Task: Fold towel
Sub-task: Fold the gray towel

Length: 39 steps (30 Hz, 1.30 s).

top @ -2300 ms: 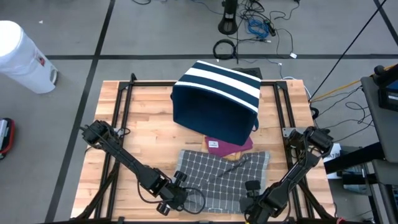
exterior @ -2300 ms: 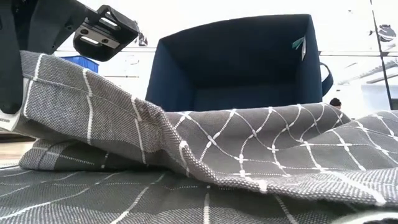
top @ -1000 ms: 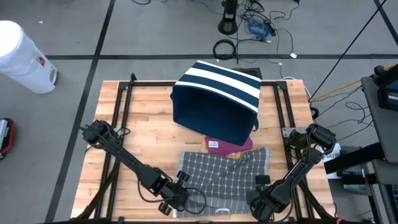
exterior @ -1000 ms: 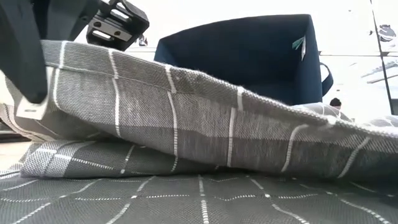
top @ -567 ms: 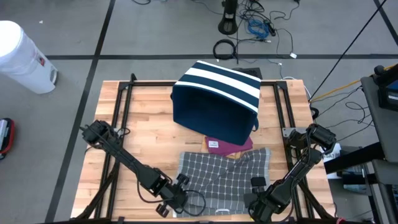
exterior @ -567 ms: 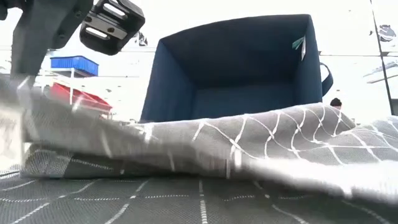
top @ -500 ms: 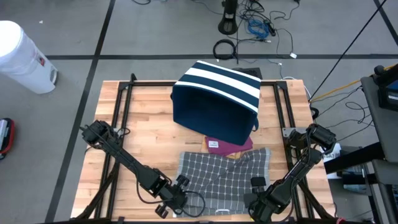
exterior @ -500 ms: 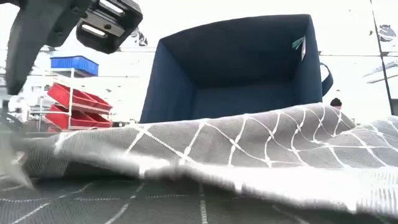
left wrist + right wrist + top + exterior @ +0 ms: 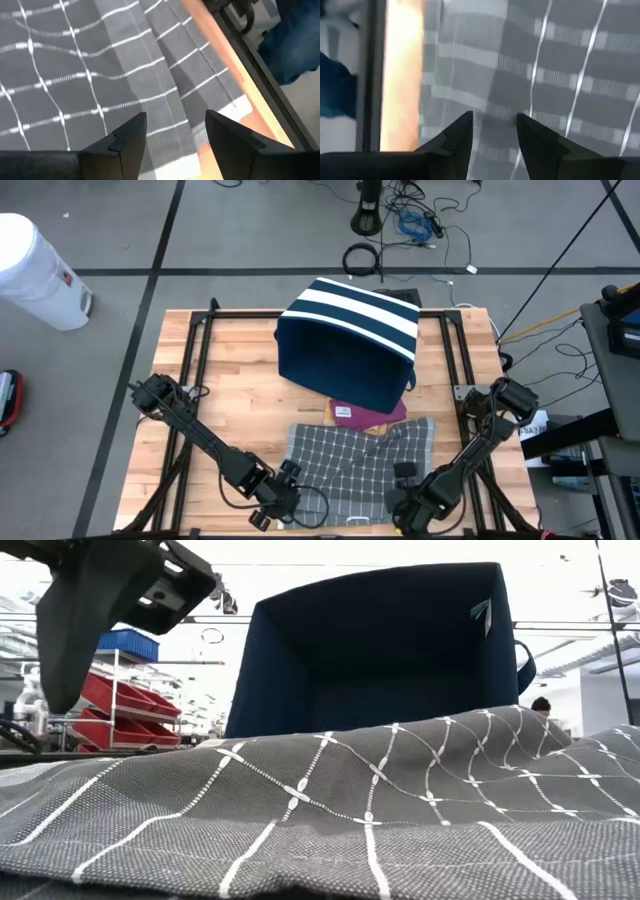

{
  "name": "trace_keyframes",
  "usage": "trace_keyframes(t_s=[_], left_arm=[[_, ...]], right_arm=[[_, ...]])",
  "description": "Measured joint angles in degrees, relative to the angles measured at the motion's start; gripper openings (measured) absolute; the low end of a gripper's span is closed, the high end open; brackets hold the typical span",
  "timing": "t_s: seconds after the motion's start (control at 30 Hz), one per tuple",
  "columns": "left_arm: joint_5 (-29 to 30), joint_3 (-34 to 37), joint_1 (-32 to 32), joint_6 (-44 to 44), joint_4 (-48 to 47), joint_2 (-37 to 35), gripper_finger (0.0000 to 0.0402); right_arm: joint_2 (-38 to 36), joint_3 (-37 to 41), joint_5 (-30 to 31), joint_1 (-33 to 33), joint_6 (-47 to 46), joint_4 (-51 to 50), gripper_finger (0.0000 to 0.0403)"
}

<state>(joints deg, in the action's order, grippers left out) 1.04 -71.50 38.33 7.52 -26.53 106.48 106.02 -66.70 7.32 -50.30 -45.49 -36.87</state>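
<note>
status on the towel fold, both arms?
Left gripper open, above the towel's near left edge. Right gripper open over near right edge, nothing held. Towel lies rumpled. Blue bin behind it, clear of both arms.

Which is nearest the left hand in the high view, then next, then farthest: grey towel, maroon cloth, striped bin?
From the left hand, at the table's near edge:
1. grey towel, right beside it
2. maroon cloth, past the towel's far edge, toward the right
3. striped bin, farthest, at the table's back
</note>
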Motion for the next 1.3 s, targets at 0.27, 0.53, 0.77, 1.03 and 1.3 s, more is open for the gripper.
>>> trace_keyframes(t_s=[0.27,0.53,0.77,1.03,1.3], left_arm=[[-1.3,0.0,2.1,2.7,-0.6,0.0,0.0196],[4.3,0.0,3.0,5.9,-6.1,0.0,0.0192],[5.4,2.2,3.0,7.1,-6.6,0.0,0.0192],[10.7,4.0,3.1,3.6,-2.3,0.0,0.0192],[11.5,4.0,2.3,-2.3,-0.6,0.0,0.0192]], right_arm=[[0.0,-0.1,2.2,7.3,15.3,13.5,0.0141],[0.0,-0.1,0.0,15.1,24.2,16.5,0.0141],[2.1,-0.1,-6.3,18.4,27.8,19.6,0.0141],[7.0,-0.4,-5.2,20.8,32.8,19.1,0.0141],[7.3,-0.5,0.3,22.6,36.0,11.1,0.0141]])
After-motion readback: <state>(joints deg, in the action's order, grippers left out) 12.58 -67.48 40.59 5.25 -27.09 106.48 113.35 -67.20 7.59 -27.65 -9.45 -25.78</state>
